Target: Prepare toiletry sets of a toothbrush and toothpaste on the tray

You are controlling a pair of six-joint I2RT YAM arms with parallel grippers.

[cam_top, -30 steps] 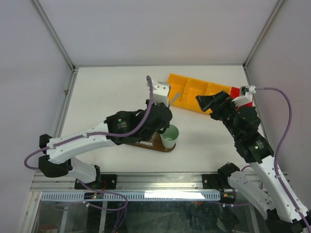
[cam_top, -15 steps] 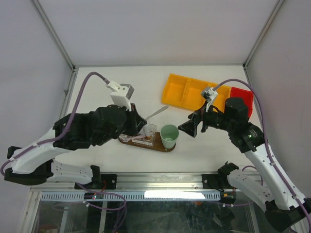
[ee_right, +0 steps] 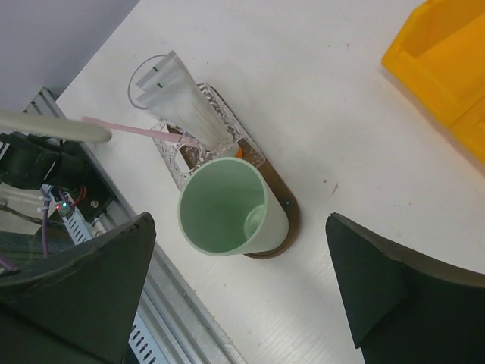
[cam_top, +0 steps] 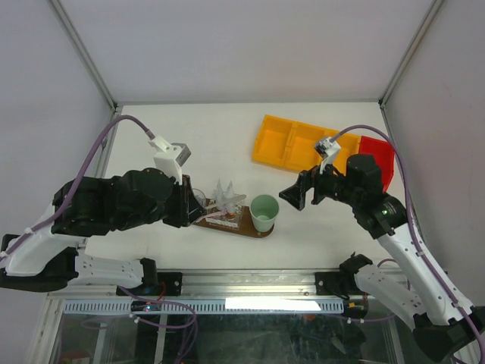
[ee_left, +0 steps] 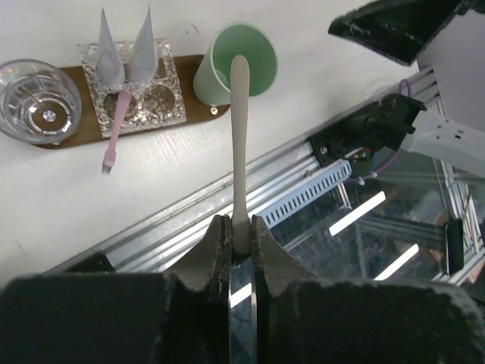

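My left end effector (ee_left: 241, 229) clamped on pale toothbrush (ee_left: 239, 129), far end by green cup (ee_left: 261, 64). My right end effector (ee_right: 236, 292) wide open above tray (ee_right: 286, 218).

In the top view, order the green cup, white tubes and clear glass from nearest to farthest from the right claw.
From the right claw:
1. green cup, right end of tray
2. white tubes, middle
3. clear glass, left end
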